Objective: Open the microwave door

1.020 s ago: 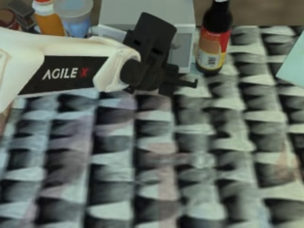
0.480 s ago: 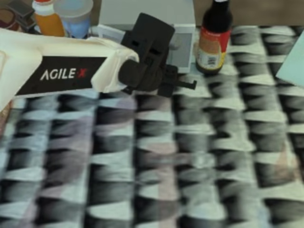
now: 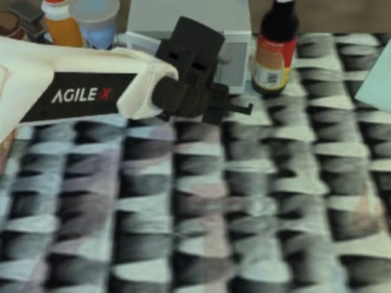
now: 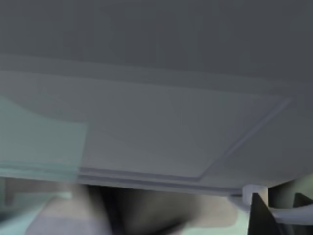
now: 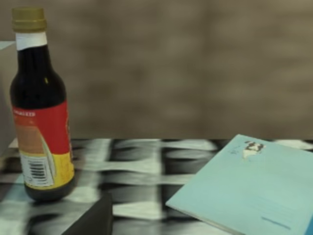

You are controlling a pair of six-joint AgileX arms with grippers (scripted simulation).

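A dark bottle crowds the microwave on the right; an orange bottle and what looks like a plastic tub on its left. The near tabletop lies open.

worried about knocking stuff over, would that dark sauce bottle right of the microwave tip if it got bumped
Probably yes: the sauce bottle is tall and narrow on a small base, so a push near its cap would likely topple it. It looks rigid, maybe glass, so possibly fragile. Lying down, its round body could roll. It stands close beside the microwave.

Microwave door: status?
Left gripper at microwave front, by door; how far open, unclear. Right arm out of top view. Bottle stands right of microwave, clear of the gripper.
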